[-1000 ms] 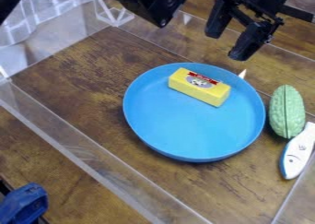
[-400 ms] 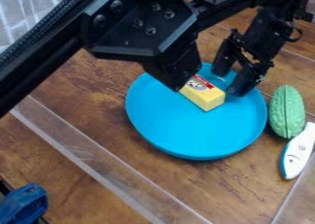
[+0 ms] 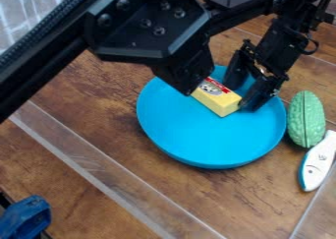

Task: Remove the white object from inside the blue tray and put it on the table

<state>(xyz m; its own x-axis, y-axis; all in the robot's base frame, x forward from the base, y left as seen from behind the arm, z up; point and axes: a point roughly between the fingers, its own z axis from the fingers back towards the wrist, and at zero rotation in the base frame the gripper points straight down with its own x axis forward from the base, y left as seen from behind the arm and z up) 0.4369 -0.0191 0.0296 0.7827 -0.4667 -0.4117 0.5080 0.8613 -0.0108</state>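
The white object, a small yellow block with a white-and-red label on top, lies in the far part of the blue tray. The tray is a large round blue plate resting on the dark wooden table. My gripper is black and reaches down from the upper right. It stands open at the block's right end, one finger behind the block and the other to its right. The arm's big black body hides the tray's far rim and part of the block. I cannot tell whether the fingers touch the block.
A green oval lies just right of the tray, with a white elongated blue-marked item in front of it. A clear plastic wall borders the table at left and front. Something blue sits at the bottom left.
The arm has come down from above the tray's far side to the block, and its body now covers the upper middle of the view. Over the last half second it barely moved.
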